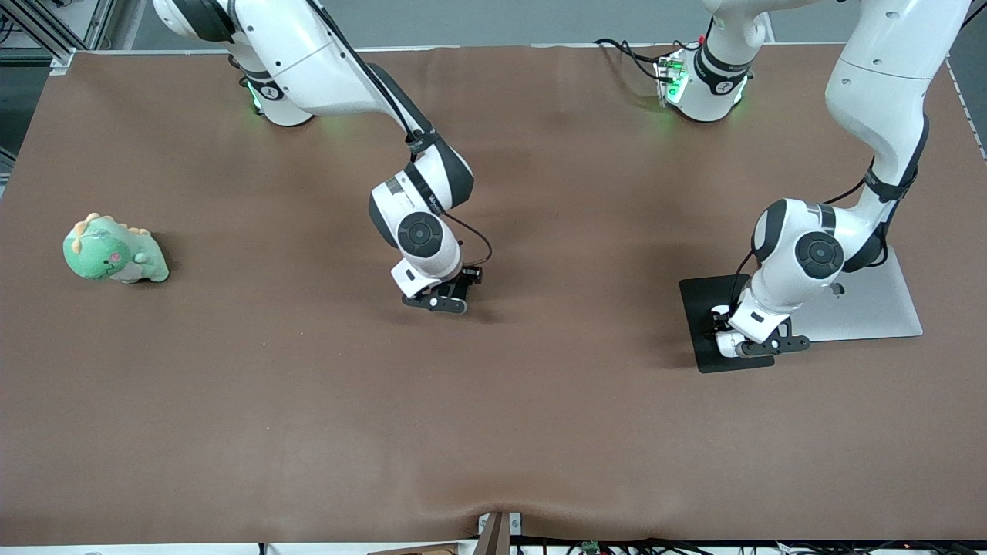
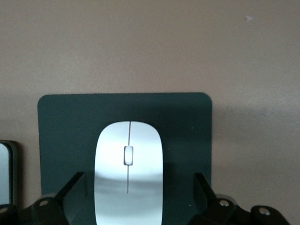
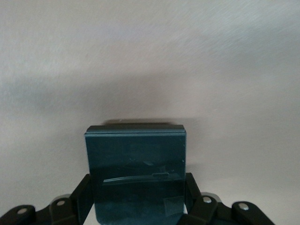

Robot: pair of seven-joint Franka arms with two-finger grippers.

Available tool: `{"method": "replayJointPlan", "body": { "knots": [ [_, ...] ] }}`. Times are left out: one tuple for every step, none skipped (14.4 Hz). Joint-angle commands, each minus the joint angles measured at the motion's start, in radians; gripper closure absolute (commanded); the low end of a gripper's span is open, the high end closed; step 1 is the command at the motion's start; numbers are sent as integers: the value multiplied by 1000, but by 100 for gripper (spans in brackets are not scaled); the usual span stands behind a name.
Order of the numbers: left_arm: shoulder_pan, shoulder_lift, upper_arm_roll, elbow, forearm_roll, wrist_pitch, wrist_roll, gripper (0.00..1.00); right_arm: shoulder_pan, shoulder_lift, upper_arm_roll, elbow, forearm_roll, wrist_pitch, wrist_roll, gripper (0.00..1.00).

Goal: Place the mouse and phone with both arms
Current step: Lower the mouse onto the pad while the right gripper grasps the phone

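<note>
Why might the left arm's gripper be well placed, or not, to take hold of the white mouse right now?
Probably yes: the left gripper is open, with a finger on each side of the mouse on the mouse pad, nothing between them.

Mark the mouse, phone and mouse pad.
mouse (image 2: pixel 129 173), left wrist view, on its top shell.
phone (image 3: pixel 136 168), right wrist view, on its flat face.
mouse pad (image 2: pixel 65 122), left wrist view, on bare corner.

Mouse (image 2: pixel 129 173) and phone (image 3: pixel 137 176) run off wrist-view edges; front view apparently hides both.
</note>
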Motion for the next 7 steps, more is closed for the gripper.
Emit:
{"method": "replayJointPlan", "body": {
  "knots": [
    [1, -59, -13, -7, 21, -41, -8, 0, -28, -46, -10, -13, -19, -27, 21, 100],
    [5, -81, -24, -5, 21, -63, -8, 0, -41, -56, -10, -22, -19, -30, 15, 100],
    [5, -104, -26, -5, 21, -80, -6, 0, -52, -79, -11, -45, -19, -30, 9, 100],
    [4, -131, -27, -5, 21, -104, -5, 0, -70, -99, -10, -74, -20, -27, -9, 100],
    [4, -157, -30, 1, 21, -130, 2, 0, -83, -124, -10, -103, -19, -27, -40, 100],
    [8, -180, -42, 12, 21, -171, 3, 0, -94, -147, -10, -137, -19, -27, -58, 100],
    [8, -205, -47, 30, 21, -217, 8, 0, -107, -167, -10, -165, -19, -25, -72, 100]
  ]
}}
